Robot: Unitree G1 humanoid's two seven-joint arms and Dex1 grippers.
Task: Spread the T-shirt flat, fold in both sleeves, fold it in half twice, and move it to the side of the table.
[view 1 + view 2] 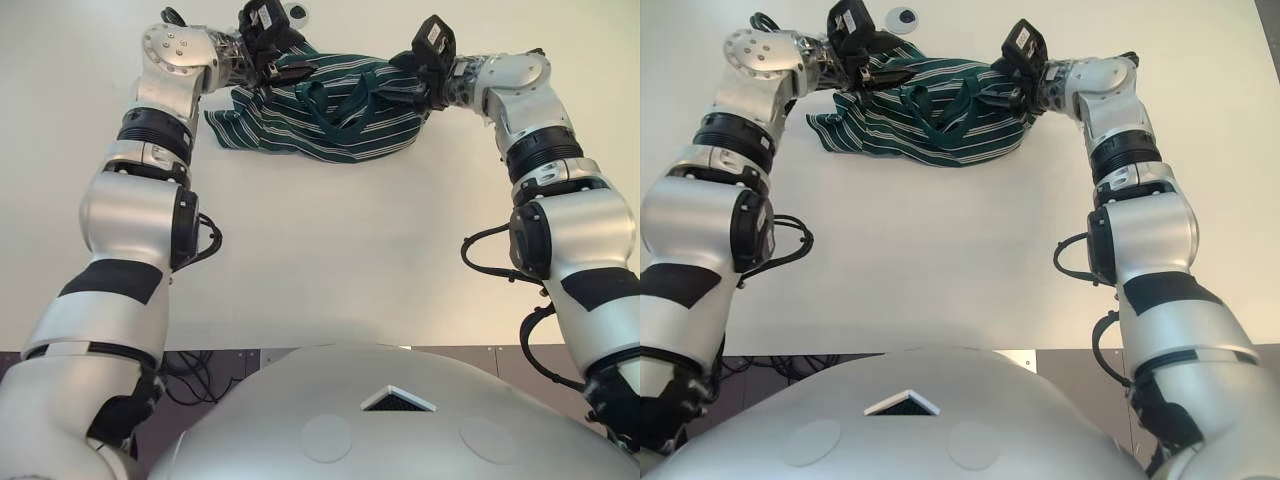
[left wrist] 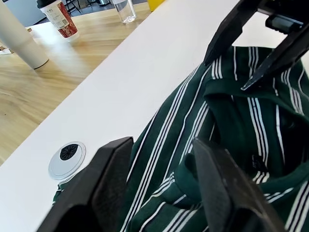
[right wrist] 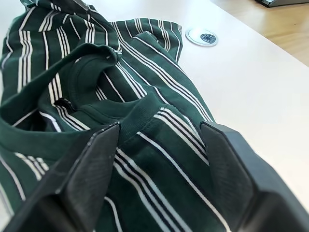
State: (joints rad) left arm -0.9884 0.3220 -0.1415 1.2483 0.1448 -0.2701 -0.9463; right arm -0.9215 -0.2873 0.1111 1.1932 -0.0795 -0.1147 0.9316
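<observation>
Cloth of this kind, judging by its folds, is light, soft and limp: the dark green white-striped T-shirt (image 1: 320, 115) lies bunched at the far part of the white table (image 1: 330, 260), so take it at the shoulders or hem corners. Your left gripper (image 2: 164, 193) and right gripper (image 3: 159, 159) are both released, the left with its 2 fingers part open, the right with its 2 part open too, astride the fabric at opposite ends, grasping nothing.

The two head eyes look forward and down from above onto the white surface (image 1: 330, 250), sharing one scene slightly offset. The wrist cameras sit close behind the left claw (image 2: 161, 145) and right claw (image 3: 160, 128), skimming the T-shirt (image 3: 72, 96) from opposite ends; both catch the grommet (image 2: 67, 159).
</observation>
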